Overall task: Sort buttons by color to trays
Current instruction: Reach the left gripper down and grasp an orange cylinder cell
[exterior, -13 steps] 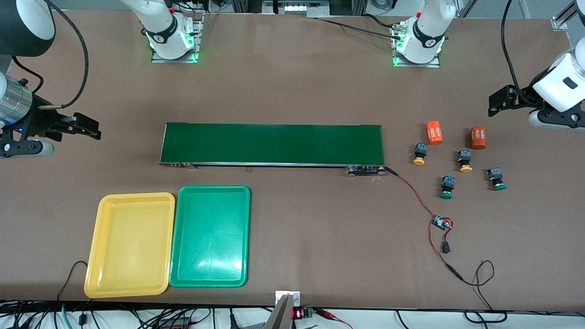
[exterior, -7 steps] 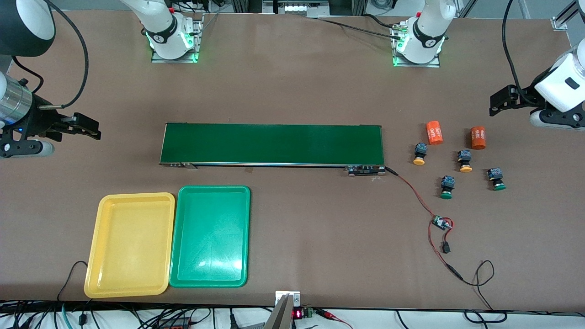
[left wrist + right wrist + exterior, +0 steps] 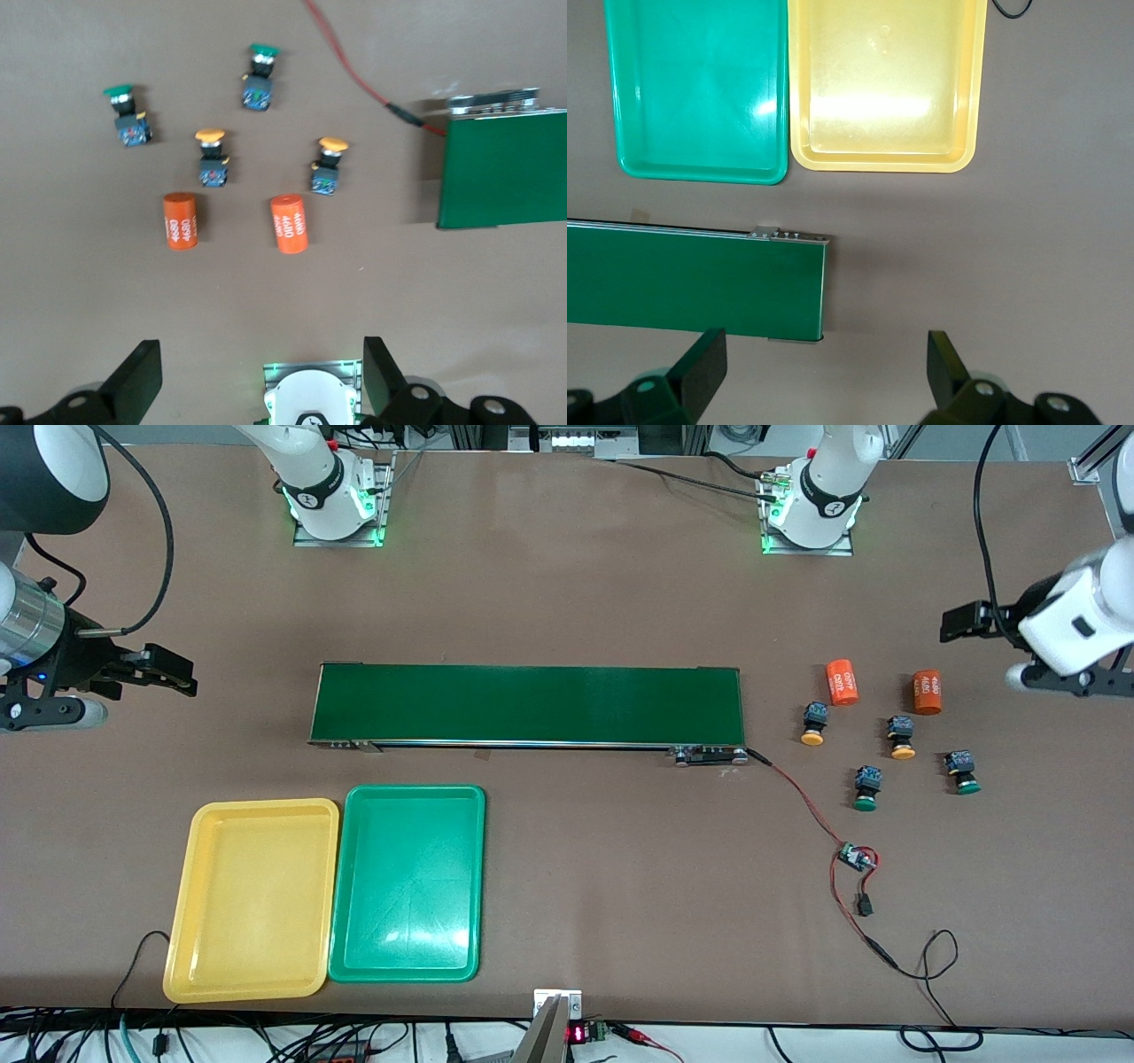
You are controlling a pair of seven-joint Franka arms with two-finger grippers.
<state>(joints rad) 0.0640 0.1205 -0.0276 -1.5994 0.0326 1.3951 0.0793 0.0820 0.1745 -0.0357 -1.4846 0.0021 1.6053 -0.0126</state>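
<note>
Four buttons lie on the table off the conveyor's end toward the left arm. Two have yellow caps (image 3: pixel 812 724) (image 3: pixel 902 738) and two have green caps (image 3: pixel 867 788) (image 3: pixel 964 771). The left wrist view shows the yellow pair (image 3: pixel 213 159) (image 3: pixel 329 166) and the green pair (image 3: pixel 129 115) (image 3: pixel 259 78). The yellow tray (image 3: pixel 252 899) (image 3: pixel 886 80) and green tray (image 3: pixel 409 881) (image 3: pixel 700 88) sit side by side, both bare. My left gripper (image 3: pixel 961 622) (image 3: pixel 261 354) hangs open over the table beside the buttons. My right gripper (image 3: pixel 168 673) (image 3: pixel 824 350) waits open off the conveyor's other end.
A long dark-green conveyor belt (image 3: pixel 527 704) (image 3: pixel 505 173) (image 3: pixel 691 279) crosses the middle. Two orange cylinders (image 3: pixel 842 682) (image 3: pixel 927 692) lie by the buttons, farther from the front camera. A red wire (image 3: pixel 802 797) runs from the conveyor to a small circuit board (image 3: pixel 856 857).
The left arm's hand has shifted and turned a little above the table near the orange cylinders. The right arm and all the objects have stayed put.
</note>
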